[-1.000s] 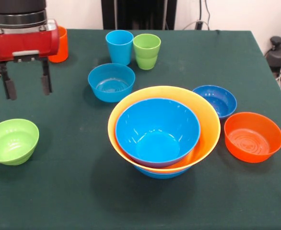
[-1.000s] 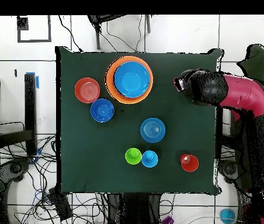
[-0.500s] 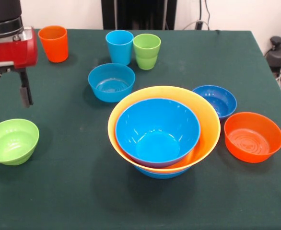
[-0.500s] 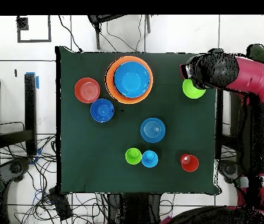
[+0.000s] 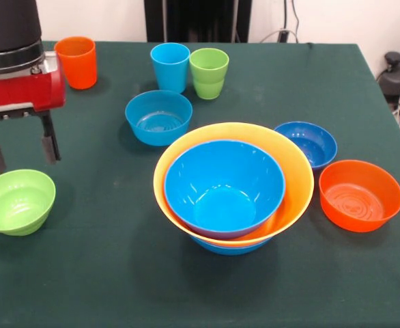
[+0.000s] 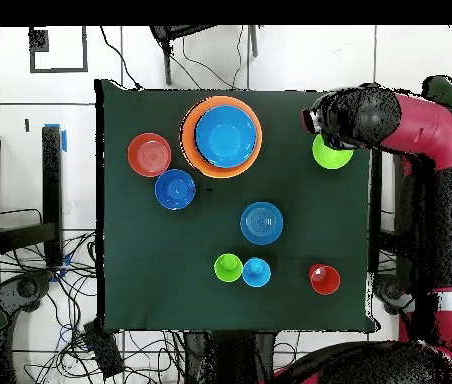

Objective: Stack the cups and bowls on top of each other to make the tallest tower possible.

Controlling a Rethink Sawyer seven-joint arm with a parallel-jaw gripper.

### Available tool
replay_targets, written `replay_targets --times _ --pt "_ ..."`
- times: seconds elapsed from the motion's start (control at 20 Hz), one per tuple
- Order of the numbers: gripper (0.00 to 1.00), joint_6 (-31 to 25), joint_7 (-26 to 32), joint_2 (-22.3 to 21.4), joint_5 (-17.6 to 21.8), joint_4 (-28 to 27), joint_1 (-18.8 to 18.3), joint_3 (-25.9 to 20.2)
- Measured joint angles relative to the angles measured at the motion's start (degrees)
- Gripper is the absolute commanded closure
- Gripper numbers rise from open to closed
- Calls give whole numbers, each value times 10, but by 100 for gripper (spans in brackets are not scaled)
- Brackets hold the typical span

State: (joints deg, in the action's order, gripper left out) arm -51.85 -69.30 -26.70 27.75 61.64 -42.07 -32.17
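Spread wide and empty: gripper point(image 5: 20, 149), two flat dark fingers point(image 5: 48, 147) hanging under a red block, above and just in front of the lime green bowl point(image 5: 16, 201). Smooth, glossy, round plastic throughout. Mid-table, the tower point(image 5: 233, 184): bright blue bowl nested inside a wide yellow-orange bowl, another blue rim peeking out beneath. Beside its right, a small dark blue bowl point(image 5: 306, 143) and an orange bowl point(image 5: 360, 195) with faint rings in its base. Behind the tower, a light blue bowl point(image 5: 158, 117). Further back, side by side, a light blue cup point(image 5: 170, 66) and a green cup point(image 5: 209, 72), ridged low down. Apart at the far left corner, an orange cup point(image 5: 76, 61). All on dark green cloth point(image 5: 104, 273).
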Motion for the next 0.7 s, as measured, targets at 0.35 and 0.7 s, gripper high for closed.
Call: replay_targets --times 0.35,0.7 --pt "0 0 0 0 0 16 4 0" --pt "0 -3 0 3 0 16 19 0"
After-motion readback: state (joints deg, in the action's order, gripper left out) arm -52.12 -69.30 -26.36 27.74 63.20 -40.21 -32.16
